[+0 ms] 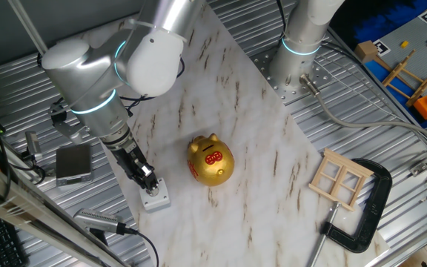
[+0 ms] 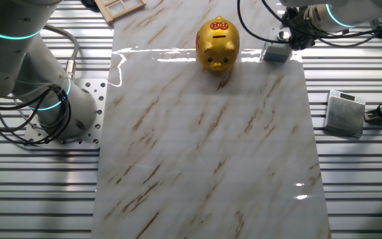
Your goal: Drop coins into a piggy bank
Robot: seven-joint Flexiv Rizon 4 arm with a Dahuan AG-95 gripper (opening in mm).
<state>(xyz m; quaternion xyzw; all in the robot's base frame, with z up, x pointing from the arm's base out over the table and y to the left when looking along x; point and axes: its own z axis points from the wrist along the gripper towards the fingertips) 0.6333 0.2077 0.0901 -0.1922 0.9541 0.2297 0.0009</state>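
The piggy bank [image 1: 210,159] is a shiny gold pig with red markings, standing upright in the middle of the marble board; in the other fixed view the piggy bank [image 2: 218,43] sits at the far edge. My gripper [image 1: 147,183] points down at the board's left edge, its tips right over a small grey box [image 1: 155,197], left of the pig. In the other fixed view the gripper [image 2: 288,38] hovers by the same grey box [image 2: 276,53]. The dark fingers stand close together, and the gap between them is too small to read. A silver coin shows on the grey box in both views.
A wooden window frame [image 1: 339,180] and a black C-clamp [image 1: 368,215] lie at the board's right corner. A second arm's base [image 1: 300,52] stands behind the board. A flat grey device [image 1: 73,163] rests on the ribbed table beside my arm, with cables around it.
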